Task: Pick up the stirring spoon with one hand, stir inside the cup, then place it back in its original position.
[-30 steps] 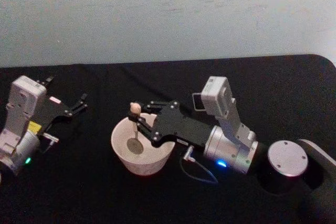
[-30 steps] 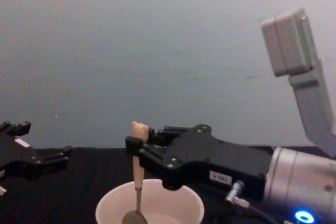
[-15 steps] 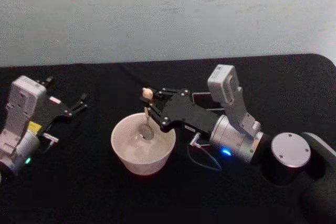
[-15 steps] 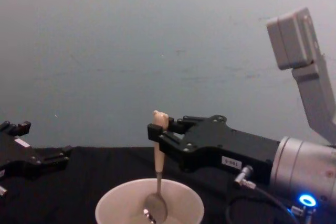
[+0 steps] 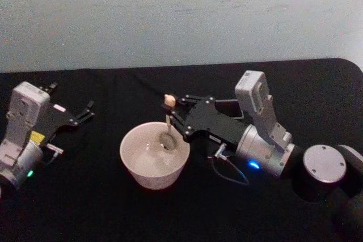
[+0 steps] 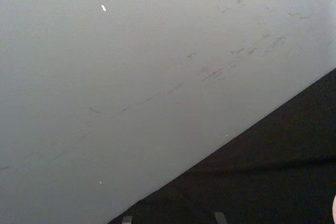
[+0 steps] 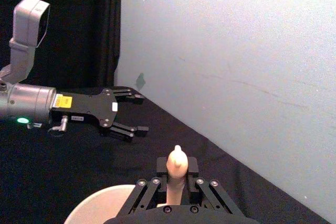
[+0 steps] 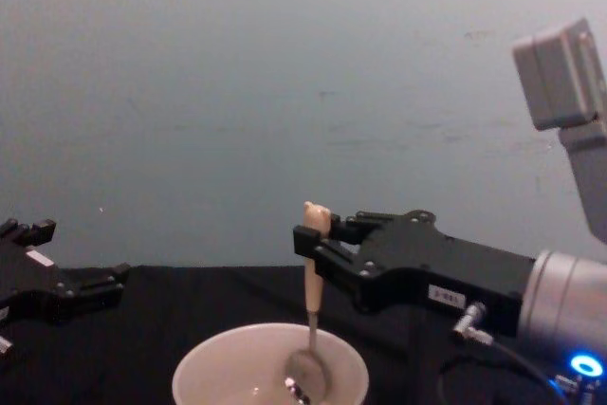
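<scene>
Spoon (image 8: 310,296) has swung from the cup's (image 5: 150,177) left side to its right, bowl down inside. Right gripper (image 8: 309,237) is clamped on the handle, mid-stir. Left gripper (image 7: 137,113) is parked at left, jaws spread. Next I'd finish the circle, then lift clear of the rim.

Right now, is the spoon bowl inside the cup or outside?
Inside: the right gripper holds the stirring spoon upright, its bowl low within the cup.
</scene>
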`<action>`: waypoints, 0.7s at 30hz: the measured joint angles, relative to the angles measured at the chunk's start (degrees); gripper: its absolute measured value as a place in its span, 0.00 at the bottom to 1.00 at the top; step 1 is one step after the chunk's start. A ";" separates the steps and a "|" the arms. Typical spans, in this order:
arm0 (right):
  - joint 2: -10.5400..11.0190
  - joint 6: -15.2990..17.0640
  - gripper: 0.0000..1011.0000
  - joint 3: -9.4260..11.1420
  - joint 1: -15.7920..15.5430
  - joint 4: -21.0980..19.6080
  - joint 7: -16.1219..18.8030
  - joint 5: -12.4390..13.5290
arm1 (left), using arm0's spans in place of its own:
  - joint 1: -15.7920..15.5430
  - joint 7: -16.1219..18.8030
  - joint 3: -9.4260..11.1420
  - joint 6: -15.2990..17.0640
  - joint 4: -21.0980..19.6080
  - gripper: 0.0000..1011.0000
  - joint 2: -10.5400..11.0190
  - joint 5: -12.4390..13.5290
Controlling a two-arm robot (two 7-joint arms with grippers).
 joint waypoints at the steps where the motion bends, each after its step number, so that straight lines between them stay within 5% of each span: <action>1: 0.18 0.04 0.21 0.08 -0.17 -0.25 0.08 0.05 | 0.00 0.00 0.00 0.00 0.00 0.99 0.00 0.00; 13: 3.40 1.09 0.21 -0.31 -4.05 -6.18 3.12 2.42 | 0.00 0.00 0.00 0.00 0.00 0.99 0.00 0.00; 21: 3.06 1.15 0.21 -2.10 -4.31 -7.20 3.77 2.63 | 0.00 0.00 0.00 0.00 0.00 0.99 0.00 0.00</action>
